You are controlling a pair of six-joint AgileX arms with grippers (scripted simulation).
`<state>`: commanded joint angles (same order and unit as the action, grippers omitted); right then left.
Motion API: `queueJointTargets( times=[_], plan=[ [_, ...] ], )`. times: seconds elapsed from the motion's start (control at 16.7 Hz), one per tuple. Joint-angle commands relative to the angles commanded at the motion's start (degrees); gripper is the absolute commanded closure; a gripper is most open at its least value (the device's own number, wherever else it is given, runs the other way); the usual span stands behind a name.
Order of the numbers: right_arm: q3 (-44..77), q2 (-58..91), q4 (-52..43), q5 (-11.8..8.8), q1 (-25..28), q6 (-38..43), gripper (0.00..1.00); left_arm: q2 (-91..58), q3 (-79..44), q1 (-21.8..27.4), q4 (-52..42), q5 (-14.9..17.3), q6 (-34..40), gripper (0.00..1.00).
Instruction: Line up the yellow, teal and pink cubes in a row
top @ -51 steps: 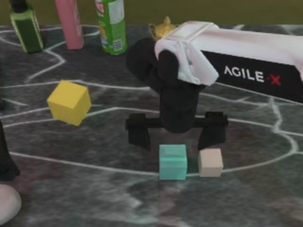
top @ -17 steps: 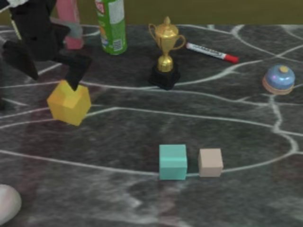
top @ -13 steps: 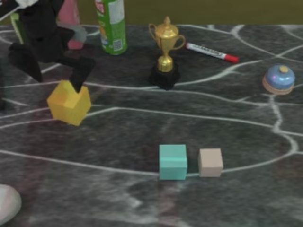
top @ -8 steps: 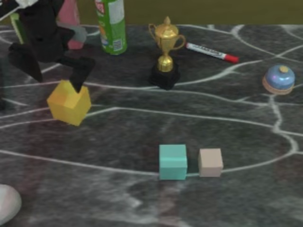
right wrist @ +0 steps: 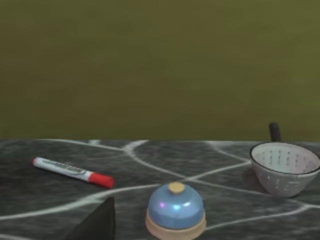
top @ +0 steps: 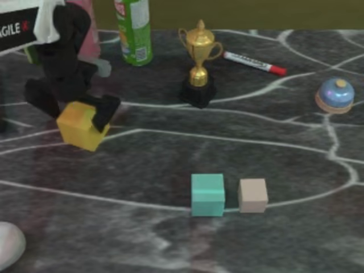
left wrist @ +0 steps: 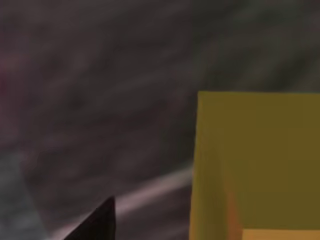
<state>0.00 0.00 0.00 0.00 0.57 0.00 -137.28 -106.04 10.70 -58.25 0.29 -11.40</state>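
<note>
Over at the left, the left gripper [top: 73,107] straddles the yellow cube [top: 81,127], one finger on each side, spread and not visibly clamped. From that cube, the teal cube [top: 207,194] lies well off toward the right and front, the pink cube [top: 252,194] just beside it; the right arm is out of sight

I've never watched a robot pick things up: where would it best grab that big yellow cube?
Probably from above, across two opposite flat sides. The yellow cube sits turned at an angle to the table's edges, so the gripper must turn to match. The left gripper already straddles it that way, a finger on each side.
</note>
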Motion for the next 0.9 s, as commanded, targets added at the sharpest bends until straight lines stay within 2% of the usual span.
queueJointTargets(
  times=[0.36, 0.9],
  plan=[
    [0.0, 0.0, 0.0, 0.0, 0.0, 0.0, 0.0, -1.23, 2.4, 0.02, 3.13, 0.01, 0.0, 0.0],
    [0.0, 0.0, 0.0, 0.0, 0.0, 0.0, 0.0, -1.23, 2.4, 0.02, 3.13, 0.01, 0.0, 0.68]
  ],
)
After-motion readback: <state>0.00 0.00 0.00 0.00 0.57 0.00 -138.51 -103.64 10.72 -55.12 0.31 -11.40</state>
